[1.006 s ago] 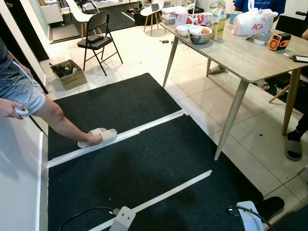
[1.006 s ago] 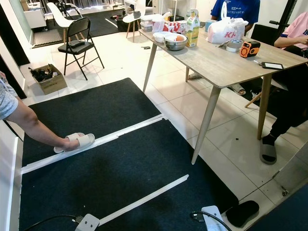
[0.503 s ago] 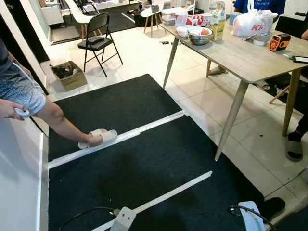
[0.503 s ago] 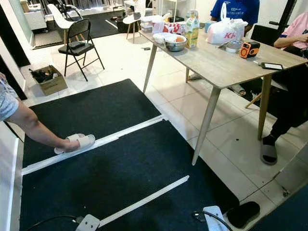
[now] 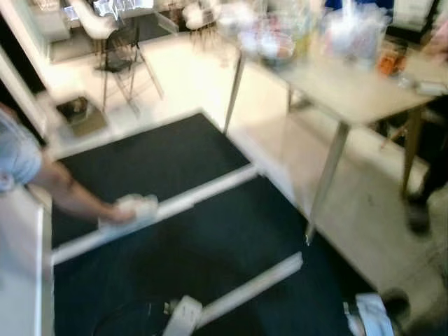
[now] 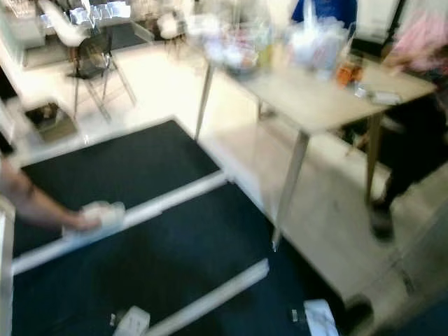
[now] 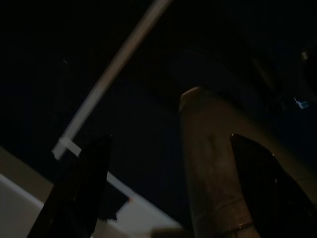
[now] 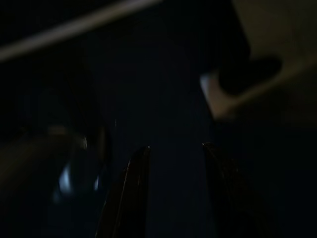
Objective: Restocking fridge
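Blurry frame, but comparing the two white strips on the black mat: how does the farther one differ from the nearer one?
The farther white strip is clearly longer than the nearer white strip. A person's pale slipper rests on the farther strip, while the nearer strip has no slipper on it. Both are straight, white and run along the same diagonal across the black mat.

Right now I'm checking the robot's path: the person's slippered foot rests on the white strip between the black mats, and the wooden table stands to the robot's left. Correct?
Not quite. The left eye view shows the wooden table on the robot's right, not its left. The rest holds: the person's slippered foot rests on the white strip between the black mats.
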Controlling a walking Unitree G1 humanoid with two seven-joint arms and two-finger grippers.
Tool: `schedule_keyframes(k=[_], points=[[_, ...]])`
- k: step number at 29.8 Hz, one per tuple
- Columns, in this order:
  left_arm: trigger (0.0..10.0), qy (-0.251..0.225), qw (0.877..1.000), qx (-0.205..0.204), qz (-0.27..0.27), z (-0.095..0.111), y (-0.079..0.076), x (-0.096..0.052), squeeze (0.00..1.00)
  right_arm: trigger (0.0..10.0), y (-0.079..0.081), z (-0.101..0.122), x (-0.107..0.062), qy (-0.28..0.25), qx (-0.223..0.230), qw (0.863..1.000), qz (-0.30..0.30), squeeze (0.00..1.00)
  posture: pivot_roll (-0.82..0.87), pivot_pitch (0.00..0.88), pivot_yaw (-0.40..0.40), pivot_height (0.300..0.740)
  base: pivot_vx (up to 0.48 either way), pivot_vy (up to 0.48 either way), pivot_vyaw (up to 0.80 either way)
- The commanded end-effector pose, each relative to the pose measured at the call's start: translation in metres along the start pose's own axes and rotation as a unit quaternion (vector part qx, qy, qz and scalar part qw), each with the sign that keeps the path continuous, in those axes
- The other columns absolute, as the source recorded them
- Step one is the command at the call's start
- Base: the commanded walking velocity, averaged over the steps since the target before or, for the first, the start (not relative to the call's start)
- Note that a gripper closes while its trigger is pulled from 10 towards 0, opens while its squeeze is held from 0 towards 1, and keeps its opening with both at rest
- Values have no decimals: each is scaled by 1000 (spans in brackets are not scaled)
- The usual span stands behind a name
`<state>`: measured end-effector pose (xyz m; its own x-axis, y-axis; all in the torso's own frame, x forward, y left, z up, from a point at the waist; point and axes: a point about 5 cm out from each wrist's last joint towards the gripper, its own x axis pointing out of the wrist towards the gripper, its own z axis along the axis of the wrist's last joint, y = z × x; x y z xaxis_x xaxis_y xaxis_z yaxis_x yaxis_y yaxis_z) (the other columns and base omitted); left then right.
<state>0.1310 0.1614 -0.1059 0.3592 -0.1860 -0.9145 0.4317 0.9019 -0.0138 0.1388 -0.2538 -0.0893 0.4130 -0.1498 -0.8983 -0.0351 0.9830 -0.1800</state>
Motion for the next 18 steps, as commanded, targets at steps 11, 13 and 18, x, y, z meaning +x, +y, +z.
schedule_keyframes(k=[11, 13, 18], points=[[10000, 57, 998, -13, -30, -30, -16, -2, 0, 10000, 8, 1, 1, -1, 9, 1000, 11, 0, -25, 0, 19, 740, 349, 0, 0], [10000, 57, 998, -14, -29, -30, -16, -2, 0, 10000, 8, 1, 1, 1, 8, 1000, 14, 0, -25, 0, 20, 740, 349, 0, -350], [10000, 56, 998, -15, -29, -30, -15, -2, 0, 10000, 9, 0, 1, 4, 7, 1000, 15, 0, -24, 0, 22, 740, 348, 0, -800]])
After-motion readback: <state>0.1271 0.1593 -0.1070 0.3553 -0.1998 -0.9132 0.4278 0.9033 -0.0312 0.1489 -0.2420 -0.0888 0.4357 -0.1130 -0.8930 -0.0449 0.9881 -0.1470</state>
